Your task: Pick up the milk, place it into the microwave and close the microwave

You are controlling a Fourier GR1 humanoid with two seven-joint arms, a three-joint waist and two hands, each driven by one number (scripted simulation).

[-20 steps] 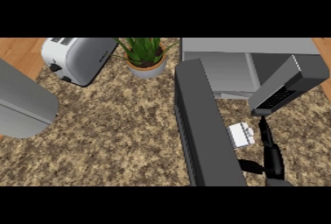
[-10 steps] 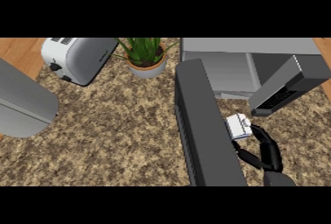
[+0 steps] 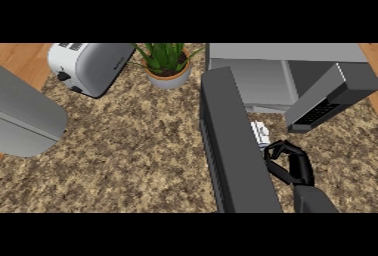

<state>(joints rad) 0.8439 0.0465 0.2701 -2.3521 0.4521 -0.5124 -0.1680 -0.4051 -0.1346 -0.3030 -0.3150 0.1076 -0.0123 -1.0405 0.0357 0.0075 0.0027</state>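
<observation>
The milk (image 3: 259, 133), a small white carton, lies close against the right side of the open microwave door (image 3: 230, 150), a long dark grey slab reaching toward me. My right hand (image 3: 289, 163) comes in from the lower right, its fingers curled and pinching the carton's near end. The microwave (image 3: 251, 75) stands at the upper right with its pale cavity open, just beyond the carton. My left hand shows nowhere.
A grey panel with a dark keypad (image 3: 325, 100) juts out to the right of the cavity. A potted plant (image 3: 168, 67) and a silver toaster (image 3: 88, 67) stand at the back. A large grey rounded shape (image 3: 26, 122) fills the left edge.
My right hand has moved up and left toward the microwave cavity, its fingers curling in, and the milk has travelled with it along the door.
</observation>
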